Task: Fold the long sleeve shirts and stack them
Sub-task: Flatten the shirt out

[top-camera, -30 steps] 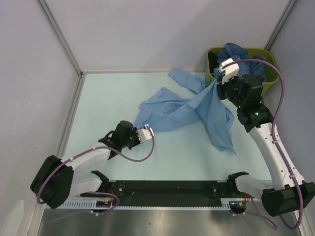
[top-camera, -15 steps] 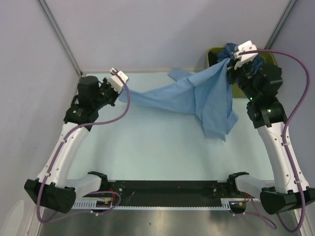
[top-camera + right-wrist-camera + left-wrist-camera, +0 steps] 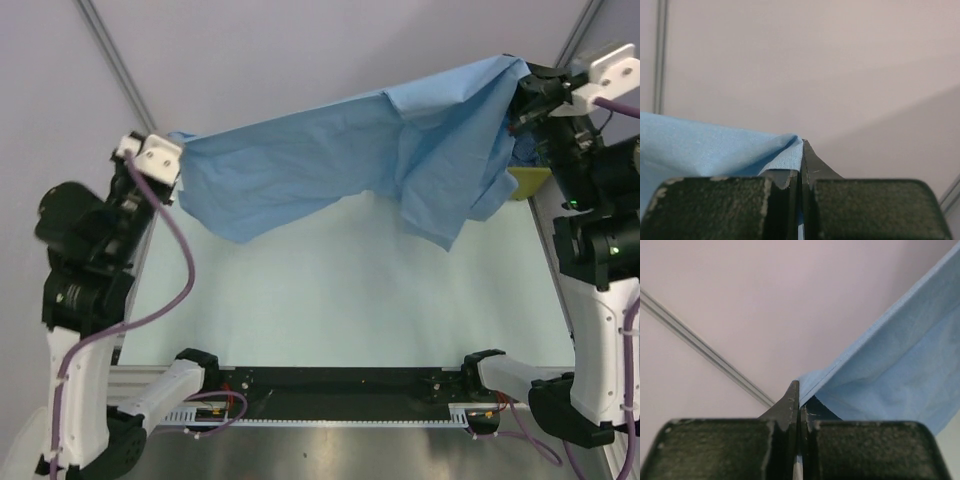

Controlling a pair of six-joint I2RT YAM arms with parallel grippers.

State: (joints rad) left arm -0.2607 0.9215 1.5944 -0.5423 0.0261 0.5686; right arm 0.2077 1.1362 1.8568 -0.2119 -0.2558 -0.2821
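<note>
Light blue shirt (image 3: 330, 160) aloft, clamped by left gripper (image 3: 799, 400), right gripper (image 3: 801, 156)

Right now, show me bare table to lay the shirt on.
The pale green tabletop is bare from the black base rail back to under the hanging light blue cloth shirt. Crowded: the far right corner, by the olive-green plastic bin.

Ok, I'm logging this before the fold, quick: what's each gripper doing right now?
Left gripper: closed, holding the light blue shirt.
Right gripper: closed, holding the same shirt's other end.
</note>
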